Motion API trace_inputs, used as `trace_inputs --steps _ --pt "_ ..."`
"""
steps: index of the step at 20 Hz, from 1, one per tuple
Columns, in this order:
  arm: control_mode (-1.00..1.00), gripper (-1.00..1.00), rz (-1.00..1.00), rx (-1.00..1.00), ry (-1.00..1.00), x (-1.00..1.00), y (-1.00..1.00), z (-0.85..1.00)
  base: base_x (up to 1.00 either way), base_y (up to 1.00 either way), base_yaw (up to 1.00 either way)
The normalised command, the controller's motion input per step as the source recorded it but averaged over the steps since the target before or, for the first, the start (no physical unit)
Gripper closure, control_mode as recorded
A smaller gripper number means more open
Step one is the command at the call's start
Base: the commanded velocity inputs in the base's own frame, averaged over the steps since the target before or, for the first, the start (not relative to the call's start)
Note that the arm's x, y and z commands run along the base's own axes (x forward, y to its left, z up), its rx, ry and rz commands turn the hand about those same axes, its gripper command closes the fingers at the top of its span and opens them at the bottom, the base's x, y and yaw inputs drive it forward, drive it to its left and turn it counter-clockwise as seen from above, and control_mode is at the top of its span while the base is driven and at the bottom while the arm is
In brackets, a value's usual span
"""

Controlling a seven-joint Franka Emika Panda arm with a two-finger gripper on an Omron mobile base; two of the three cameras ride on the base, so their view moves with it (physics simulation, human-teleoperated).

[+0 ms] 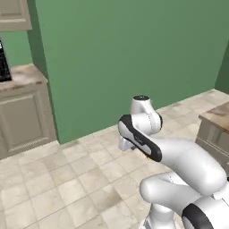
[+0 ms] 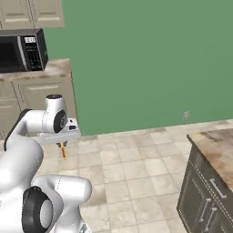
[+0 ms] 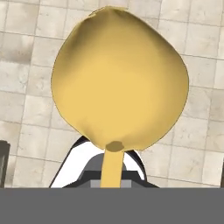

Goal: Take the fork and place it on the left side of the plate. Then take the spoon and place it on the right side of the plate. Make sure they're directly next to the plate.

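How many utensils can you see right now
1: the spoon, held in the shut pincer above the tiled floor, its yellow head filling the hand view. No fork visible; it may be out of frame.

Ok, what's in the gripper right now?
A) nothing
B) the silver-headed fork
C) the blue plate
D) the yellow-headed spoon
D: in the hand view the spoon rises from the shut gripper, its yellow bowl over the tiled floor; in the right base view its orange handle hangs below the hand.
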Motion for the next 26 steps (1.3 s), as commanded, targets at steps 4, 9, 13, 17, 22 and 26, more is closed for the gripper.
trace_inputs --steps 4,9,13,17,22,26 --pt "1.00 1.00 0.00 0.00 0.00 0.00 0.00 0.00 0.01 0.00 -0.88" --pt "1.00 1.00 0.00 0.00 0.00 0.00 0.00 0.00 0.86 0.53 -0.53" --pt "1.00 1.00 0.00 0.00 0.00 0.00 0.00 0.00 1.00 1.00 -0.13" --pt "1.00 1.00 0.00 0.00 0.00 0.00 0.00 0.00 1.00 0.99 -0.18" --pt "1.00 1.00 0.00 0.00 0.00 0.00 0.00 0.00 1.00 0.70 -0.37" --pt "1.00 1.00 0.00 0.00 0.00 0.00 0.00 0.00 1.00 0.73 -0.44"
